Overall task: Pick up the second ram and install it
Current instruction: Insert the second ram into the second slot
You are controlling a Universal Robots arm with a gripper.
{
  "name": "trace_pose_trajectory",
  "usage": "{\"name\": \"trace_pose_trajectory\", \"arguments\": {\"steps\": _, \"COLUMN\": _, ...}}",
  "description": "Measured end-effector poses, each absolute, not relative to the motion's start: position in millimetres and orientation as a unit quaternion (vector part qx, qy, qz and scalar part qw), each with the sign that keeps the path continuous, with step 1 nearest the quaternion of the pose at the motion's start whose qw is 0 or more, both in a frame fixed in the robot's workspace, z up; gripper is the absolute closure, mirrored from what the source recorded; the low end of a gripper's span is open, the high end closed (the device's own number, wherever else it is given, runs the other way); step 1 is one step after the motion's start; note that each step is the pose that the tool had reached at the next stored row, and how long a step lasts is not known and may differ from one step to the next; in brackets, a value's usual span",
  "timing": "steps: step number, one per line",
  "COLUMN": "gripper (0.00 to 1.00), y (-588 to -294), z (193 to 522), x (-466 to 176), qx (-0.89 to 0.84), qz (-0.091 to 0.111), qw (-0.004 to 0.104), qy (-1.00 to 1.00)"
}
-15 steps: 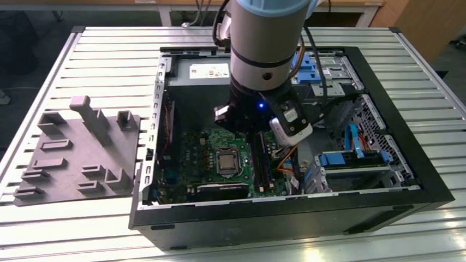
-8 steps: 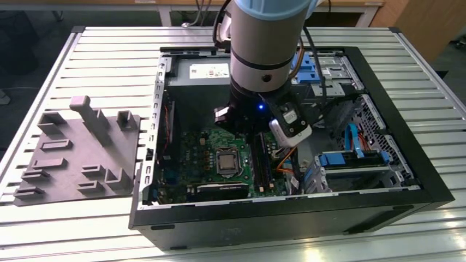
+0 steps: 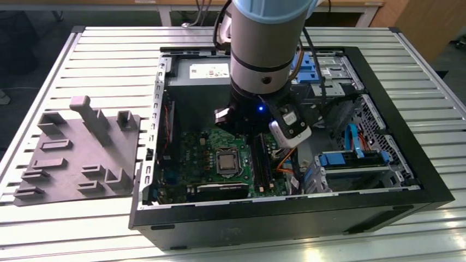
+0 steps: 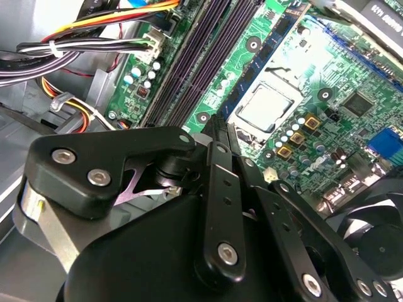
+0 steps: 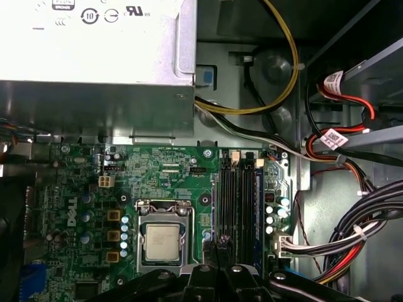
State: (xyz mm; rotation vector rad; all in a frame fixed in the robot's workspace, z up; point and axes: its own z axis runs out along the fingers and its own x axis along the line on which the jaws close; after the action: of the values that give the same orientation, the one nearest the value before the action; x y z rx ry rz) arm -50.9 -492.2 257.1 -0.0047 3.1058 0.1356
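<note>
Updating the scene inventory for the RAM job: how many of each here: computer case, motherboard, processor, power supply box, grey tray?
computer case: 1
motherboard: 1
processor: 1
power supply box: 1
grey tray: 1
Total: 5

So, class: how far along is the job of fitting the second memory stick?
Done: a blue stick seems seated in the slot nearest the cables. In hand: the gripper hangs low over the dark slots beside the processor; whether it holds the second stick is unclear. Left: no second stick looks seated.
</note>
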Motion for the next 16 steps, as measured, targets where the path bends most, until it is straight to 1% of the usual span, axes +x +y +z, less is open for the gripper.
{"name": "trace_pose_trajectory", "arguments": {"steps": 16, "gripper": 0.89, "y": -492.3, "z": 252.0, "x": -49.6, "qx": 0.004, "qz": 0.043, "qw": 0.017, "qy": 0.999}}
